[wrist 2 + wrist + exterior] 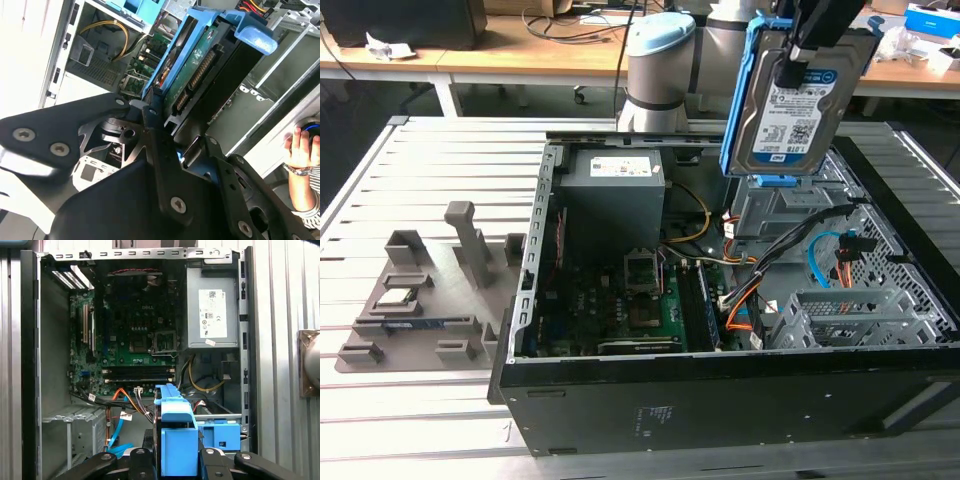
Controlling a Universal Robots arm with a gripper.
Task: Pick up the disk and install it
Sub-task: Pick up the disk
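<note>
The disk (798, 105), silver-grey with a white-and-blue label and blue side rails, hangs upright above the open computer case (720, 400), over its back right part in the exterior view. My gripper (807, 45) is shut on the disk's upper end. In the first wrist view the disk's blue rail (175, 437) stands between my black fingers (212, 462), above the cage with blue latches (220, 432). The second wrist view shows the disk edge-on with its green circuit board (200, 70) clamped in the gripper (167, 125).
In the case lie the grey power-supply box (615, 190), the motherboard (640, 300), loose cables (820, 260) and the grey drive cage (775, 210) under the disk. A grey parts fixture (420, 290) sits at the exterior view's left. A person's hand (300, 147) rests nearby.
</note>
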